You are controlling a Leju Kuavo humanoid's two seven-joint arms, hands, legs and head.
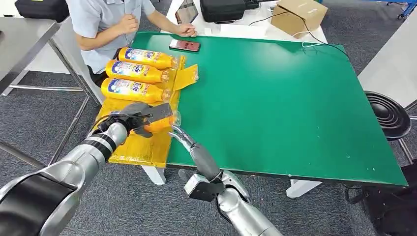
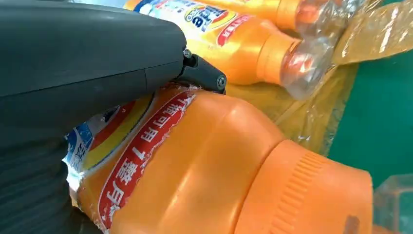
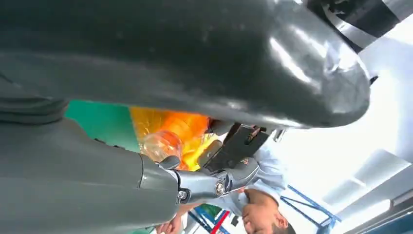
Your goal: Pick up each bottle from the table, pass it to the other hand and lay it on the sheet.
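We note a green table (image 1: 295, 98) taking up most of the head view, with a white table (image 1: 255, 27) butted against its far edge. A person (image 1: 105, 22) in a pale blue shirt sits at the far left corner, forearms resting at the table's edge.

Along the green table's left side lies a yellow sheet (image 1: 142, 147), crinkled, one flap folded up near the far bottles. Three orange bottles (image 1: 140, 71) lie on it side by side, clear caps toward the table's middle.

Our left hand (image 1: 140, 118) grips a fourth orange bottle (image 1: 160, 123) over the near part of the sheet, below the three laid ones. In the left wrist view the grey thumb presses on its label (image 2: 126, 161), and its ribbed orange collar (image 2: 311, 195) sits close to the lens; whether the bottle touches the sheet we cannot tell.

Our right hand (image 1: 196, 152) reaches from below, fingers stretched out toward the clear cap (image 1: 175, 118) of the held bottle. It holds nothing; a fingertip lies at or just beside the cap, contact uncertain.

Smaller items: a cardboard box (image 1: 297, 14) and a black case (image 1: 221, 9) on the white table, a black stool (image 1: 391, 115) to the right, a phone (image 1: 184, 45) by the person's hands.
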